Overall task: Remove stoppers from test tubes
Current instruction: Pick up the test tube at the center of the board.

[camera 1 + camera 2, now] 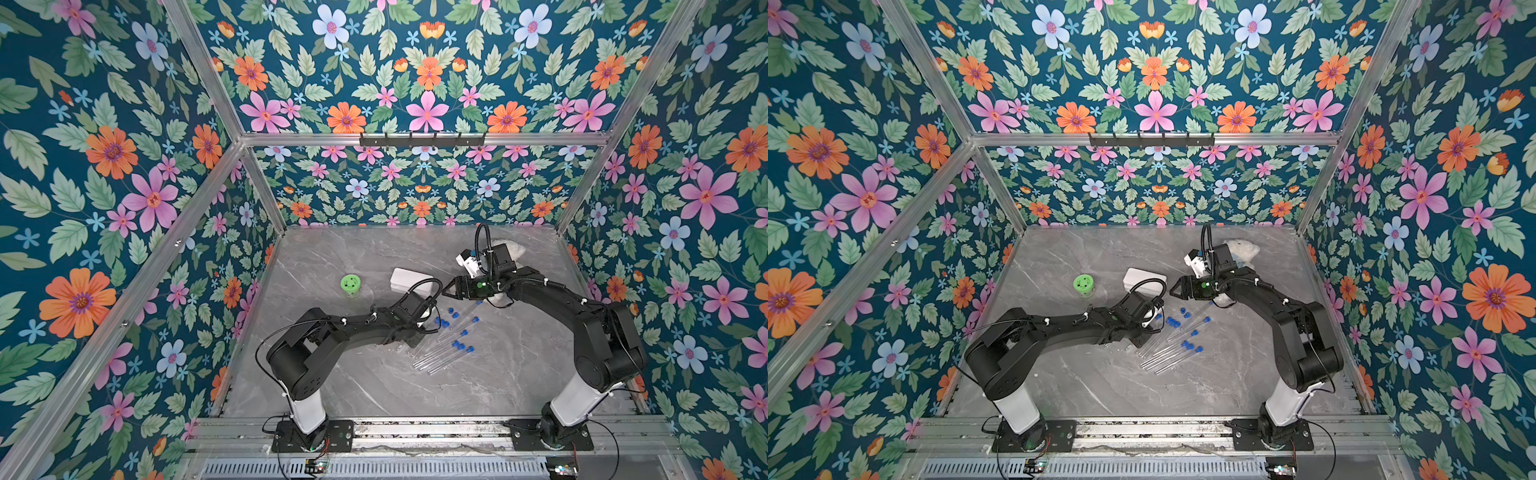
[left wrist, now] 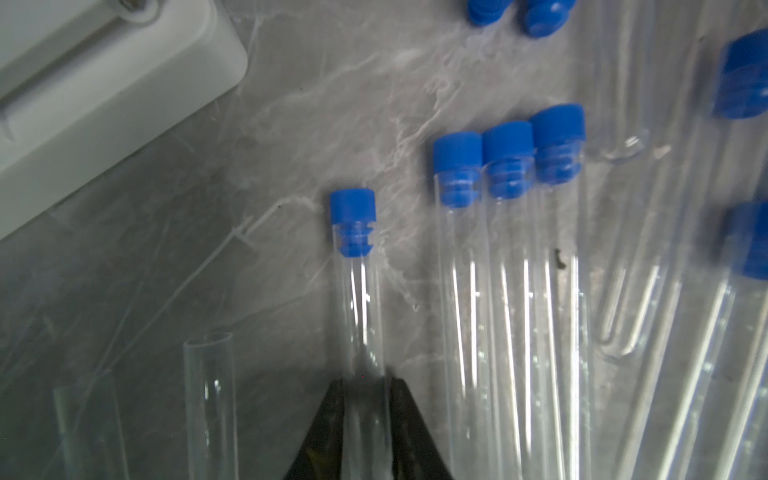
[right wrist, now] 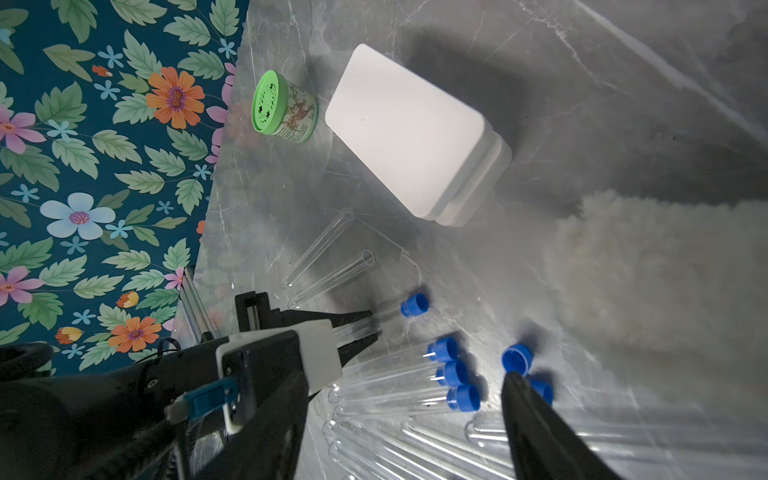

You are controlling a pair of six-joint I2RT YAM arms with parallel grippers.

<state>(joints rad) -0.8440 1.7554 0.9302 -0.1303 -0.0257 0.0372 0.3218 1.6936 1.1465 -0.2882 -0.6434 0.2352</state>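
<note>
left end effector (image 2: 365,380) is pinching narrow on one test tube (image 2: 359,299), gripping the clear shaft well back from the mouth; can't tell if it's lifting clear of the table (image 1: 357,386). Its blue stopper (image 2: 353,222) is sitting fully seated. right end effector (image 1: 448,288) is hanging wide and empty near the white box (image 1: 409,278). The other test tubes (image 1: 444,353) are lying fanned out around the middle of the table, between the box and the front edge. Three capped tubes (image 2: 509,249) are lying touching side by side just beside the held one, two uncapped tubes (image 3: 319,249) are lying on its other side, and loose stoppers (image 3: 517,359) are sitting on the box side of the pile. I'm reading the tubes as light, stiff, slick, prone to rolling and possibly brittle, so I'm suggesting a moderate squeeze on the shaft. The stopper is looking like a ribbed press-fit: I'm suggesting taking the wide head across its sides and pulling along the tube axis, no bending.
</note>
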